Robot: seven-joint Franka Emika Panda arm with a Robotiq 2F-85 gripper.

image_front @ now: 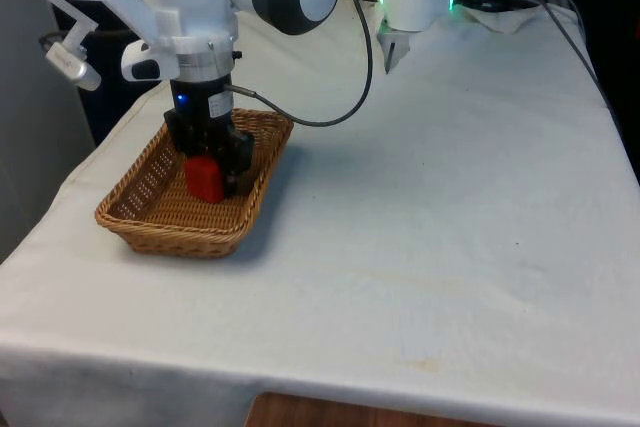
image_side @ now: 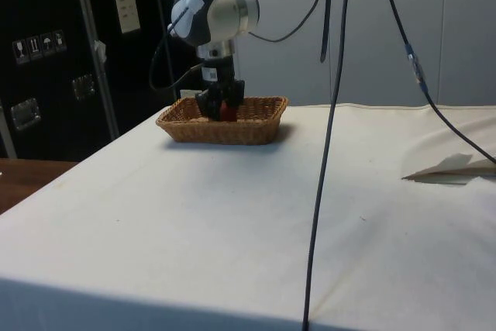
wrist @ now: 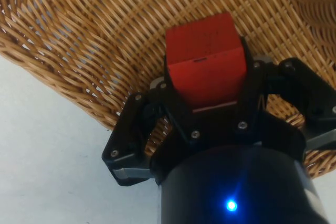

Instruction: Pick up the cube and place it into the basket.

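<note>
White cloth (image_front: 450,247) over table, faintly creased. Strip of brown wood (image_front: 400,415) below cloth's near edge in front view. Dark cabinets (image_side: 46,52) behind table in side view, with stickers and metal latches. Pale grey wall (image_side: 387,36) beyond. Black cables (image_side: 329,114) hanging across side view.

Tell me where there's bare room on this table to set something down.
The white cloth lies bare from the woven wicker basket across to the front view's right edge and down to the near edge. Crowded: the basket itself, where the black gripper holds the red cube, and the far end, where cables trail.
</note>
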